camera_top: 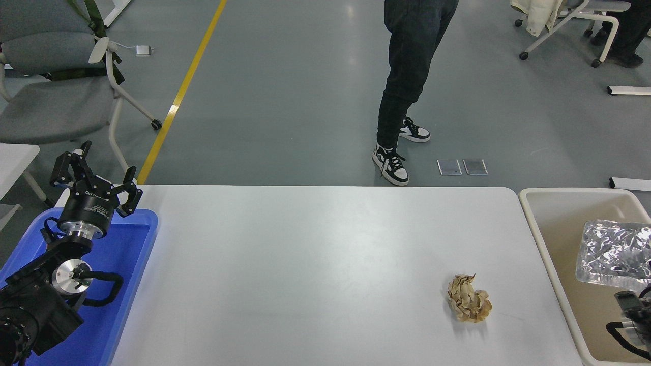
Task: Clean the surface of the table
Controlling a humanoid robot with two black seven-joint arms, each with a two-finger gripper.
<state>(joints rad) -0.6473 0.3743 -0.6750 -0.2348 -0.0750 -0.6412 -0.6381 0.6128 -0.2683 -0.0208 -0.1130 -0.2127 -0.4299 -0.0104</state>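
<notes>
The white table surface [305, 274] fills the middle of the head view. A crumpled brown paper ball [468, 298] lies on it toward the right. A crumpled silver foil bag [614, 250] is held by my right gripper over the beige bin [546, 239] at the table's right end. A black part of my right arm [630, 314] shows at the right edge, just below the foil bag and over the bin; I cannot see its tip. My left gripper [95, 174] is parked open and empty over the blue tray [127, 264] at the lower left.
A person's legs [402, 91] stand beyond the table's far edge. A grey wheeled chair [56, 96] is at the upper left and more chairs at the upper right. A second white table corner [15, 157] shows at the left edge.
</notes>
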